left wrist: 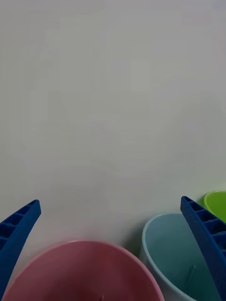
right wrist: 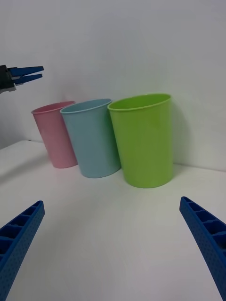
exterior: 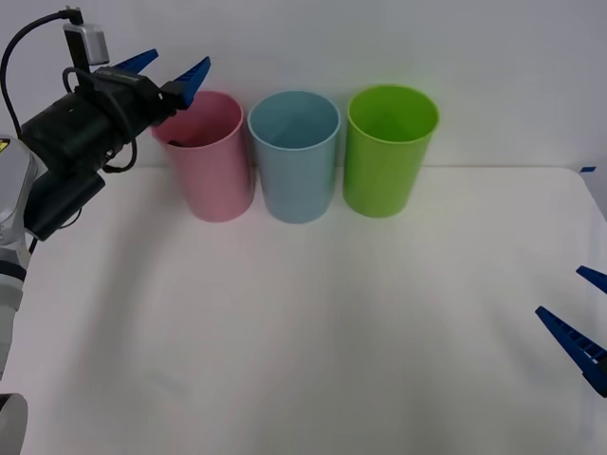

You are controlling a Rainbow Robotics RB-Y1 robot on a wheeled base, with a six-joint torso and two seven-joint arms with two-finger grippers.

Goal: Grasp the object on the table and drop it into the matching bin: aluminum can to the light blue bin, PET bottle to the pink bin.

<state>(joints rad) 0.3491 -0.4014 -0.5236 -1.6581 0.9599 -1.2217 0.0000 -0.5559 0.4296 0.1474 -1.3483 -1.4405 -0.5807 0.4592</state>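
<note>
Pincer of left arm (exterior: pixel 169 76) hangs wide and empty over pink bin (exterior: pixel 211 156), upper left of frame. Bottle likely inside; dark bit at rim, unclear. Right pincer (exterior: pixel 580 318) wide, lower right above surface (exterior: pixel 313 332).

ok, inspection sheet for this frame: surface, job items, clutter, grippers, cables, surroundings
Surface: white table, bare in front of the bins.
Job's things: pink bin, light blue bin and lime green bin upright in a row at the far edge, pink nearest the robot's left. A dark sliver just inside the pink bin's rim could be the bottle; cannot confirm.
Clutter: nothing seen.
Grippers: left gripper open, over the pink bin's rim, holding nothing. Right gripper open, well above the table's right edge, idle.
Cables: black cable looping above the left wrist, off the bins.
Surroundings: plain white wall behind the bins.
</note>
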